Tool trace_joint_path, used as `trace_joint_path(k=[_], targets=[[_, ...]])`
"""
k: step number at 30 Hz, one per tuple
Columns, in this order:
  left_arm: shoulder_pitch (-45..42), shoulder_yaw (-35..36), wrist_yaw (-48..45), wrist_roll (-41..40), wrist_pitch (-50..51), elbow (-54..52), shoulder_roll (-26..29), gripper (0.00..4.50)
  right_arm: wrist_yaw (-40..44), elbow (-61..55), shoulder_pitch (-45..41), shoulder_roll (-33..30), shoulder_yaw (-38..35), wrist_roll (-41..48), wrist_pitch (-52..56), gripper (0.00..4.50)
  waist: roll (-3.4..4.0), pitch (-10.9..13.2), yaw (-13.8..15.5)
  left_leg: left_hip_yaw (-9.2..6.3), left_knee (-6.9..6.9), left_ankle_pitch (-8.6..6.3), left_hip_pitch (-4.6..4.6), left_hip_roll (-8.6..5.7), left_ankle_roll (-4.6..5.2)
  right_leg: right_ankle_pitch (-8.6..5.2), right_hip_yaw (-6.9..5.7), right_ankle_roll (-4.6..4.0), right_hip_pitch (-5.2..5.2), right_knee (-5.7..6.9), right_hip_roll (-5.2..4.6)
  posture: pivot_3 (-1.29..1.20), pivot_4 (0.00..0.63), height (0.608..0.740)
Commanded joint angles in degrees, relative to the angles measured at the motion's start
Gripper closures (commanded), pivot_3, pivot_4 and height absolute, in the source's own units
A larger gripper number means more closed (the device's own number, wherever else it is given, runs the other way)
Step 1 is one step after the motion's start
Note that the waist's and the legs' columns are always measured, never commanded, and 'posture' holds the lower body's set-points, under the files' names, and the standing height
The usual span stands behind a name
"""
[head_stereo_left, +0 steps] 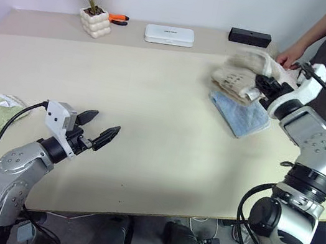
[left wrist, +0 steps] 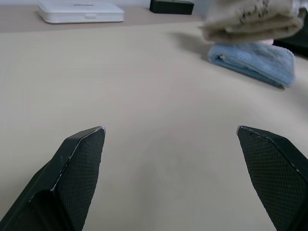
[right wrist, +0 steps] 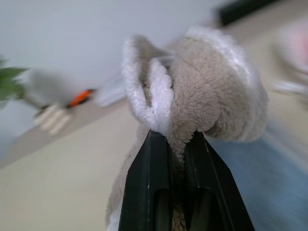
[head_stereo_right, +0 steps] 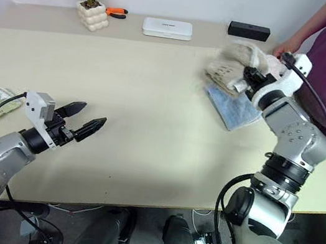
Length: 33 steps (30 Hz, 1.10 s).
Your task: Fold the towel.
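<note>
The right gripper's (right wrist: 175, 144) jaws pinch the bunched beige terry towel with white edging (head_stereo_left: 242, 73), lifted over a folded light blue towel (head_stereo_left: 240, 113) at the far right of the pale bench (head_stereo_left: 152, 114). The left gripper's (head_stereo_left: 98, 129) jaws gape empty near left.

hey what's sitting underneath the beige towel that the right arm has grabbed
A folded light blue towel lies on the table beneath the beige towel, which the right tool pinches. Its near part sticks out; the far part is covered, so anything else under there can't be seen.
</note>
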Motion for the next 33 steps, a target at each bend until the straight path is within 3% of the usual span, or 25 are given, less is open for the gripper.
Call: trace_joint_path(k=[1, 7, 10, 13, 19, 24, 27, 29, 33], targets=[[-0.61, -0.3, -0.43, 0.59, -1.28, -0.4, -0.29, 0.0, -2.95, -0.32, 1.91, -0.88, -2.84, 2.07, 2.23, 4.47, 0.04, 0.02, 0.08, 0.0, -0.01, 0.0, 0.0, 0.0, 0.0, 0.0, 0.0, 0.0, 0.0, 0.0, 0.0, 0.0, 0.15, 0.74], [-0.7, -0.39, -0.78, 0.82, -1.48, -0.01, -0.34, 0.0, -4.87, -1.2, 3.92, -0.98, -3.04, 3.08, 3.53, 4.47, 0.26, 0.13, 0.01, 0.09, 0.05, 0.01, 0.0, 0.0, 0.02, 0.0, 0.07, 0.0, 0.0, 0.01, 0.01, 0.0, 0.15, 0.74], [-2.16, -2.3, -1.39, 1.86, -1.9, 1.64, -1.11, 0.0, -4.06, -4.51, 8.59, -4.37, -0.19, -0.74, -0.6, 3.43, 0.26, 0.13, 0.61, 0.05, 0.06, 0.01, -0.01, -0.01, 0.02, 0.0, 0.01, 0.01, 0.06, -0.02, 0.0, 0.0, 0.15, 0.74], [-3.14, -2.77, -1.86, 2.56, -2.55, 3.07, -1.48, 0.0, -3.44, -6.53, 9.95, -7.37, 2.0, -3.83, -6.39, 1.97, 0.3, 0.16, 0.53, 0.08, 0.12, 0.0, -0.03, -0.06, 0.04, 0.0, 0.0, 0.01, 0.09, -0.06, -0.04, 0.0, 0.15, 0.74], [-4.2, -2.06, -3.07, 3.62, -4.73, 6.18, -1.2, 0.0, 0.73, -9.99, 11.64, -13.86, 7.14, -8.76, -15.07, 1.97, 0.33, 0.17, 0.0, 0.1, 0.21, 0.0, -0.03, 0.0, 0.04, 0.0, -0.01, 0.01, 0.08, -0.01, 0.03, 0.0, 0.15, 0.74], [-4.8, -0.75, -2.81, 6.12, -7.48, 8.88, -0.3, 0.0, 13.1, -15.01, 14.5, -20.0, 18.26, -12.52, -22.29, 1.97, 0.32, 0.18, 0.14, 0.11, 0.24, 0.0, -0.03, 0.01, 0.05, 0.0, -0.01, 0.02, 0.08, 0.0, 0.05, 0.0, 0.15, 0.74], [-4.51, 0.48, -2.97, 8.07, -9.95, 11.07, 0.71, 0.0, 20.75, -18.66, 17.05, -20.85, 24.62, -12.39, -25.2, 1.12, 0.3, 0.18, 0.07, 0.1, 0.23, 0.0, -0.03, 0.03, 0.05, 0.0, -0.01, 0.03, 0.08, 0.0, 0.05, 0.0, 0.15, 0.74], [-3.83, 0.9, -3.01, 9.68, -11.49, 11.82, 1.41, 0.0, 23.72, -19.57, 18.01, -20.59, 26.61, -12.17, -26.58, 0.17, 0.3, 0.18, 0.23, 0.09, 0.26, 0.0, -0.03, 0.04, 0.05, 0.0, -0.01, 0.03, 0.09, 0.0, 0.04, 0.0, 0.15, 0.74], [-1.01, 2.66, -2.88, 10.86, -13.24, 10.86, 2.38, 0.0, 28.59, -20.1, 18.8, -20.23, 31.21, -12.84, -28.43, 0.08, 0.29, 0.19, 0.4, 0.07, 0.3, -0.03, -0.06, 0.01, 0.07, 0.0, 0.01, 0.02, 0.12, -0.05, -0.01, 0.0, 0.15, 0.74]])
